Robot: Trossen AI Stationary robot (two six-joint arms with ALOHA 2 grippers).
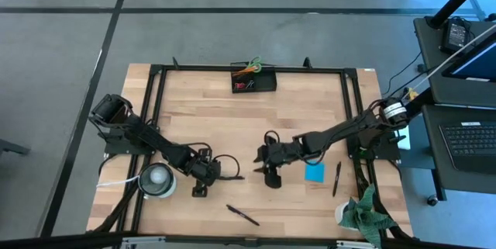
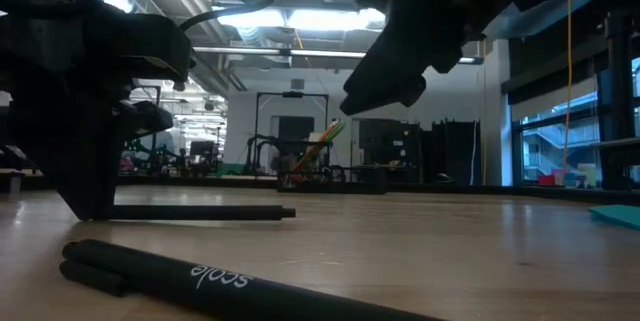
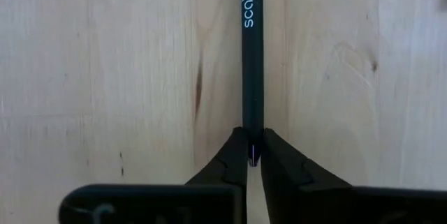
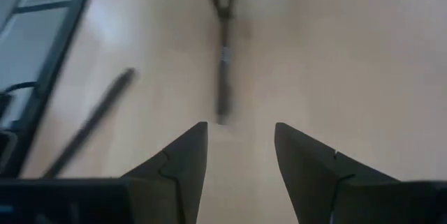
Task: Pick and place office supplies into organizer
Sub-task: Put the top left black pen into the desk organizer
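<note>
Nearest us, our left gripper (image 3: 253, 155) pinches the end of a black pen (image 3: 252, 56) lying on the table (image 1: 310, 109), so handing it to the right gripper likely comes next, while only the right wrist view shows our right gripper (image 4: 241, 155) spread and empty.

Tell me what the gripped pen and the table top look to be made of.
Pen, pinched in the left claw: matte black, probably plastic or coated metal; no glare, printed pale lettering.
Table top: pale wood planks, smooth finish; grain, knots and seams show.
</note>
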